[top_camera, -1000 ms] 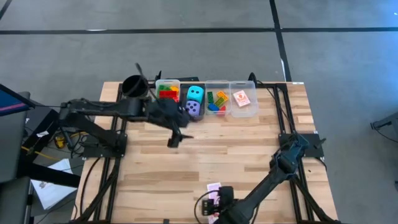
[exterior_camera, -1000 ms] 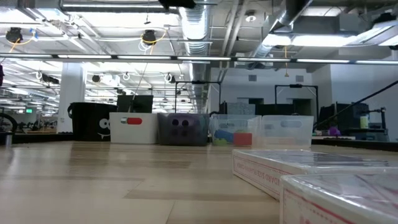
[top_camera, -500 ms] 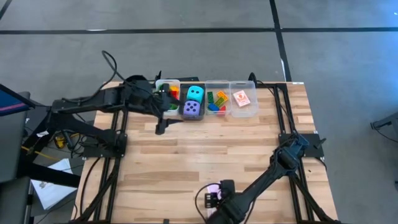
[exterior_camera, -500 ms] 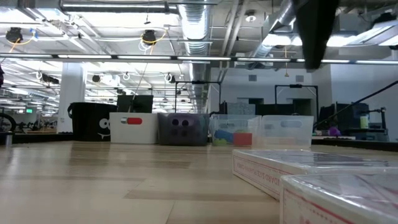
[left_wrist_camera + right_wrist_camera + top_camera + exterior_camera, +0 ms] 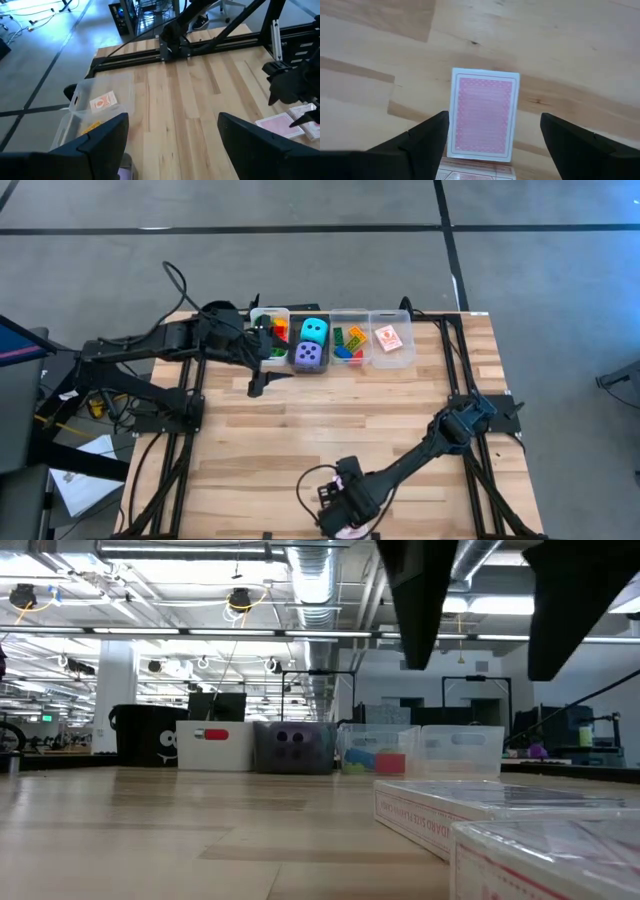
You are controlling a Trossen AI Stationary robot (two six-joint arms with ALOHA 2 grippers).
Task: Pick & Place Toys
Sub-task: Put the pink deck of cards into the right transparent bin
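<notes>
My right wrist view shows the pink-backed card pack (image 5: 482,114) lying flat at the table's (image 5: 400,410) 6 o'clock edge; my right gripper (image 5: 492,137) hovers over it, fingers spread, holding nothing

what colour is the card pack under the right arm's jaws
The card pack has a pink patterned back with a white border, seen best in the right wrist view.

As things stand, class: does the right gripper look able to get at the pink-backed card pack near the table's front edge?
Probably yes. The right gripper hangs open right over the card pack, with another card pack right beside it.
</notes>
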